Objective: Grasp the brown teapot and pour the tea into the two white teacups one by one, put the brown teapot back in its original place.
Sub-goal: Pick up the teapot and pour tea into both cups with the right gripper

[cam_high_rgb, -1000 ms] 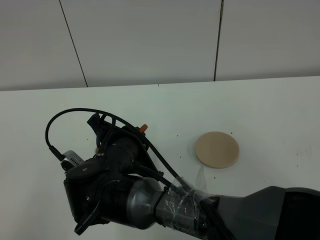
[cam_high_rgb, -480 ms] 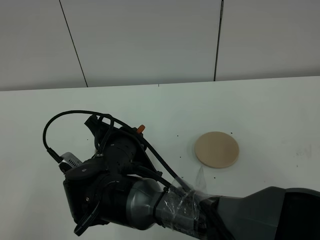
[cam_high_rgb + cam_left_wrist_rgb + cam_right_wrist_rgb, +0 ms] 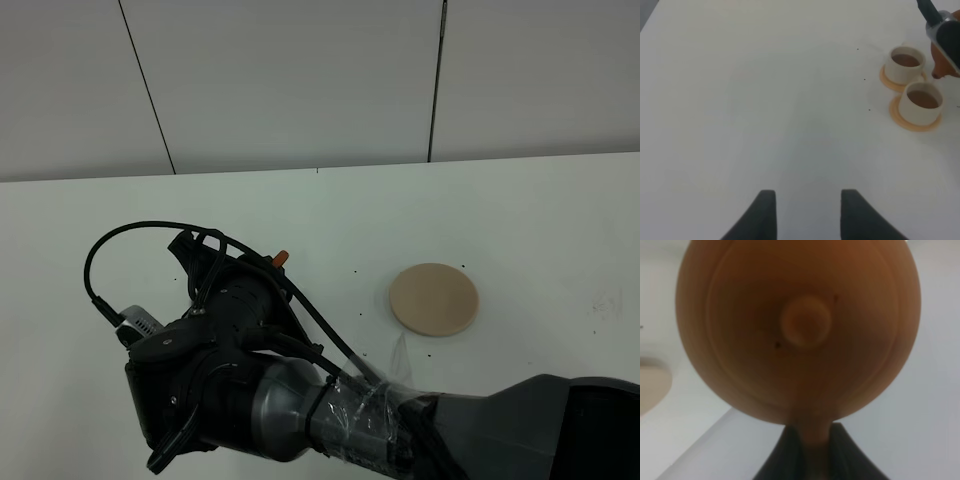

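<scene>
- Brown teapot point(image 3: 797, 325) fills the right wrist view, lid and round lid knob facing the lens, loop handle running down between the dark fingers point(image 3: 785, 455) of the right gripper point(image 3: 810, 452).
- Jaws of that gripper pressed together on the handle, clamped on the pot.
- In the left wrist view, only a reddish-brown sliver of the pot point(image 3: 945, 62) at the frame edge, partly behind a dark and grey piece of the right arm, just beside the farther cup.
- Two white teacups point(image 3: 912, 90) side by side on the white table point(image 3: 765, 100), each on a small orange saucer, the saucers touching or nearly so; brown liquid visible in both.
- Farther cup point(image 3: 906, 64) close to the pot; nearer cup point(image 3: 922, 102) just beside it.
- Left gripper point(image 3: 807, 215) high over bare table, well apart from the cups; two dark fingers point(image 3: 762, 215) spread with a clear gap, gripping nothing.
- In the high view, the right arm point(image 3: 230, 370) reaches across to the left side and hides pot and cups; only a small orange spot point(image 3: 283, 257) shows past its wrist.
- Beige-tan coaster disc point(image 3: 433, 298) flat on the table, bare, well apart from the arm's wrist, on the right half.
- Grey wall panels point(image 3: 300, 80) behind the table, dark seams between them.
- Clear tape wrapped round the arm's forearm section point(image 3: 365, 400); black cable looping above the wrist.
- No readable writing, brand or label anywhere; small marks on a grey tag near the wrist too blurred to read.
</scene>
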Robot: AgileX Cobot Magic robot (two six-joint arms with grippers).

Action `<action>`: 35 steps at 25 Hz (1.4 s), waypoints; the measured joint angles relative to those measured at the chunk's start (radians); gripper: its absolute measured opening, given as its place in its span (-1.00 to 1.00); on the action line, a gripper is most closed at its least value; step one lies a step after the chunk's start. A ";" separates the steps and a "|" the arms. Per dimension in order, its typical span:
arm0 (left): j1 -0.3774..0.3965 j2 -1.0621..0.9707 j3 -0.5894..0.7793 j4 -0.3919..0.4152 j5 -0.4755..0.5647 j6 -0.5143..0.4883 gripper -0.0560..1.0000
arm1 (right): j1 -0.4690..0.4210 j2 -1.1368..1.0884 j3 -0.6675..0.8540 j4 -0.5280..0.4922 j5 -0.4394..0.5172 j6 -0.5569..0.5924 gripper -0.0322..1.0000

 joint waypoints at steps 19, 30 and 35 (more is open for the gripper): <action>0.000 0.000 0.000 0.000 0.000 0.000 -0.19 | -0.055 -0.062 -0.035 0.235 0.018 0.103 -0.76; 0.000 0.000 0.000 0.000 0.000 0.000 -0.19 | -0.196 -0.082 -0.139 0.619 0.070 0.114 -0.76; 0.000 0.000 0.000 0.000 0.000 0.000 -0.19 | -0.234 -0.082 -0.139 0.779 0.085 0.109 -0.76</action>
